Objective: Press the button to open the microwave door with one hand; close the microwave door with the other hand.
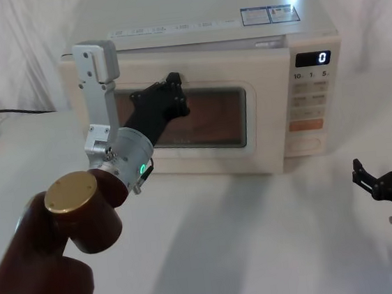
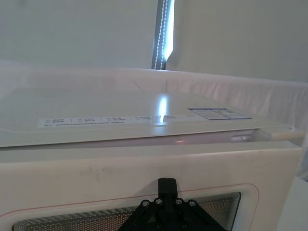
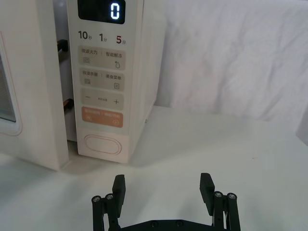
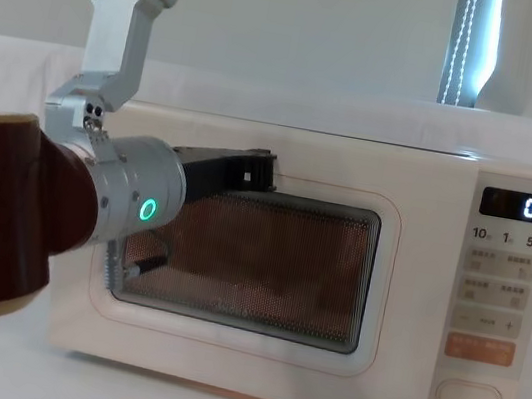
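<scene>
Door closing is judged the step in hand: the microwave door (image 1: 179,117), ajar on the microwave (image 1: 325,38) at the table's (image 1: 262,245) far edge, is touched by the left gripper (image 1: 175,93), whose fingers are shut. An even push along the top edge is advised. The right gripper (image 3: 163,187) is held spread near the button (image 3: 102,144).

Left pincer (image 1: 174,86) against microwave door (image 1: 235,118); right pincer (image 1: 388,169) before button (image 3: 103,144).

Left pincer (image 4: 262,173) against the microwave door (image 4: 222,350), at its window's upper edge.
</scene>
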Controlling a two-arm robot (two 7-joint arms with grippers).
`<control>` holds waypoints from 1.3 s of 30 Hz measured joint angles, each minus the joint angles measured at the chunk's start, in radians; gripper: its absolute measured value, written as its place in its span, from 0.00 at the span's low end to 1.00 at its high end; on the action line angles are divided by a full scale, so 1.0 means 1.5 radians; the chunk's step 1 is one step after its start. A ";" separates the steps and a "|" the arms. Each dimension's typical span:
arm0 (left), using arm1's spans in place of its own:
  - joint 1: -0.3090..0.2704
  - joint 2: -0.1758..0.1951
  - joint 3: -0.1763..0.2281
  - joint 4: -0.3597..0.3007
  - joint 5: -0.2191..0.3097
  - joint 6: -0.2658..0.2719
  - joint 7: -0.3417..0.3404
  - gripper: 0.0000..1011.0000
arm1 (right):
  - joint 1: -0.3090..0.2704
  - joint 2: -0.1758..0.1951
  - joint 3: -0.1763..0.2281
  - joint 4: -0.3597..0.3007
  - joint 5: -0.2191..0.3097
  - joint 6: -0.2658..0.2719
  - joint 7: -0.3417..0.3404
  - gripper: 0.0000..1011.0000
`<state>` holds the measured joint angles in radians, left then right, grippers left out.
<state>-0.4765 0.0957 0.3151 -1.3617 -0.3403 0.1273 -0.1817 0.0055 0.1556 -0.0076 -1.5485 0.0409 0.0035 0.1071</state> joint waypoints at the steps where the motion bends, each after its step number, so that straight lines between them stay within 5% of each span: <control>1: -0.001 -0.001 0.000 0.002 0.000 0.000 -0.001 0.00 | 0.000 0.000 0.000 0.000 0.000 0.000 0.000 0.99; 39: -0.044 -0.036 -0.003 0.067 0.026 -0.012 -0.009 0.00 | 0.000 0.000 0.000 0.000 0.000 0.000 0.000 0.99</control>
<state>-0.5432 0.0414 0.3109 -1.2609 -0.3010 0.1086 -0.1950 0.0055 0.1556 -0.0076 -1.5484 0.0409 0.0036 0.1072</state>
